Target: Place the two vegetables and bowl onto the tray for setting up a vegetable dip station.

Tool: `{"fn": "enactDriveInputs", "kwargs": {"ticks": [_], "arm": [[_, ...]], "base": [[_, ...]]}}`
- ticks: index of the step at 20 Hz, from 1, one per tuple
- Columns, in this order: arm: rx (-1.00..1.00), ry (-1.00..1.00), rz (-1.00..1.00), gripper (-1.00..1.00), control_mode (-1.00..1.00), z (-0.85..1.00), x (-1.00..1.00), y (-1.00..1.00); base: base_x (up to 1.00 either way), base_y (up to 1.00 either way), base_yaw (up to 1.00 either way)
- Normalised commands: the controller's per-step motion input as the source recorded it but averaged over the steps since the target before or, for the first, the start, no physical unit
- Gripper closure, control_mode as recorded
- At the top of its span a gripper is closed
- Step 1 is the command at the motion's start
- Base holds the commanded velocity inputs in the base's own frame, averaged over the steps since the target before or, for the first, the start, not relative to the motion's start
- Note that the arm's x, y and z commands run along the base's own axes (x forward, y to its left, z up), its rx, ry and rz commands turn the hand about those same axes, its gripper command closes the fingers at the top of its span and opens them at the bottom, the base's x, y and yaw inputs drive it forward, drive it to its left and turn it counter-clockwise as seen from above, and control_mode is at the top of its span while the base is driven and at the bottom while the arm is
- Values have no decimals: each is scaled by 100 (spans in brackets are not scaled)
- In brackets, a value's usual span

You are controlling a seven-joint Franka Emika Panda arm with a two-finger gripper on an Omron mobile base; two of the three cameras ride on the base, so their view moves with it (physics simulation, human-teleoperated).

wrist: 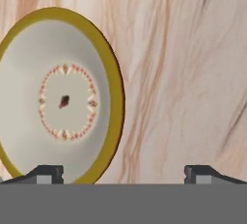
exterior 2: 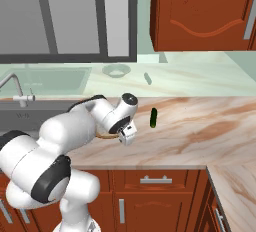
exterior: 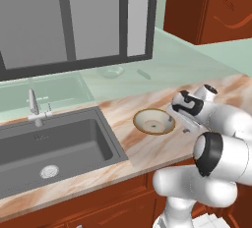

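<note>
I see the marble-patterned tabletop [exterior: 142, 148] crossing the middle of the left base view from lower left to right edge. In the right base view it fills the centre and right.

The dark grey sink [exterior: 49, 148] occupies the left of the left base view, with its faucet [exterior: 33, 106] behind it at centre left.

The arm rises at lower right of the left base view. In the right base view it sits at lower left and reaches toward frame centre.

The bowl [exterior: 154, 121] rests upright on the tabletop just right of centre in the left base view, just right of the sink. In the hand view it fills the left half; I read a tan rim, a pale inside and a ring pattern at its middle.

The gripper [wrist: 123, 174] hangs above the tabletop at the bowl's edge. Its fingers [wrist: 46, 174] stand wide apart with nothing between them; the left tip overlaps the bowl's rim in the hand view, the right tip lies over bare tabletop.

The cucumber [exterior 2: 153, 117] lies on the tabletop just right of centre in the right base view, beside the gripper, apart from it.
</note>
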Motion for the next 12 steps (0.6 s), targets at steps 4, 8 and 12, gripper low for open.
{"fn": "enactDriveInputs", "kwargs": {"ticks": [4,8,12], "arm": [[2,10,0,-100,-100,-25,20,0],[3,6,0,-100,-100,-22,23,0],[3,1,0,-100,-100,-19,20,-3]], "base": [[0,0,0],[0,0,0],[0,0,0]]}}
